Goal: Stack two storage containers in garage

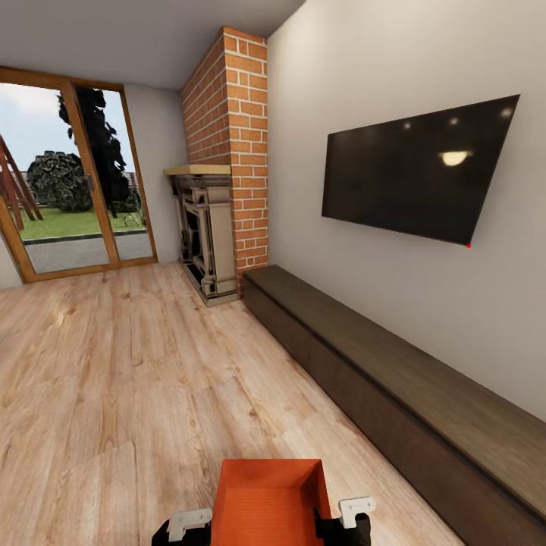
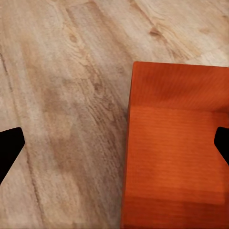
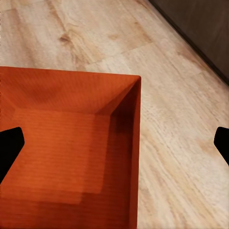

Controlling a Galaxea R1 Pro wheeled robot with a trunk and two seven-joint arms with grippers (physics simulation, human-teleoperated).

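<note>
The robot is carrying one storage container (image 1: 269, 504) low at 6 o'clock, over the living room floor (image 1: 114, 379). Both jaws are spread wide across its side walls. Keep it level and roll slowly.

The left gripper (image 1: 189, 523) and right gripper (image 1: 356, 509) sit level, jaws spread wide.

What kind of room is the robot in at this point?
Most likely a living room: a red brick fireplace, a black wall-mounted TV above a long dark low cabinet, and light wood plank floor.
</note>
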